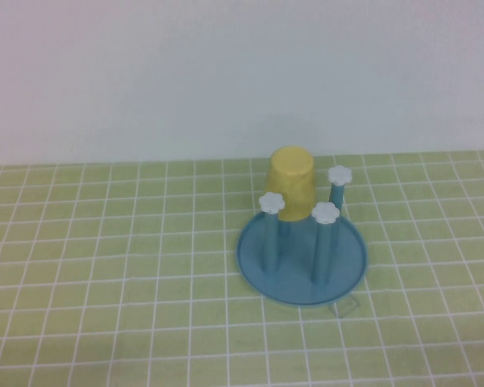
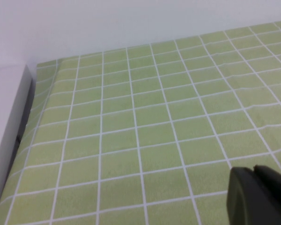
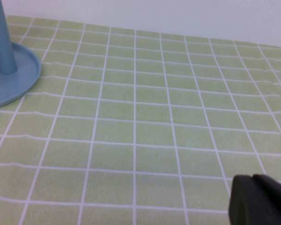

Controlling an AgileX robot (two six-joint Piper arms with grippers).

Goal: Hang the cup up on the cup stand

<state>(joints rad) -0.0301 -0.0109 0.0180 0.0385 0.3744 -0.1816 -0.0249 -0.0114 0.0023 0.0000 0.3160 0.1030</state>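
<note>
4 pegs on the cup stand (image 1: 302,260), and 1 of them already wears the cup (image 1: 292,183). It sits upside down over the back peg, the one farthest from the robot, rim pointing down at the dish, closed bottom up. That makes sense to me: no handle, so dropping it mouth-down over a peg is the only way it hangs, and the peg keeps it from sliding off. The other 3 pegs show their white flower caps and stay bare. The rim doesn't reach the dish, since a bit of bare peg shows beneath it.

Neither arm shows up in the high view, so both are pulled well back from the stand. The left gripper (image 2: 261,196) hangs over bare green checked cloth on the bench (image 1: 105,266), jaws pressed together, nothing between them, and the stand isn't in its wrist view at all. The right gripper (image 3: 261,200) is the same deal, jaws pressed together and empty, but its camera catches an edge of the stand's dish and 1 peg, so it's the nearer one. My guess is the right arm did the hanging, and this looks like a finished job with both arms parked clear so nothing bumps the stand.
</note>
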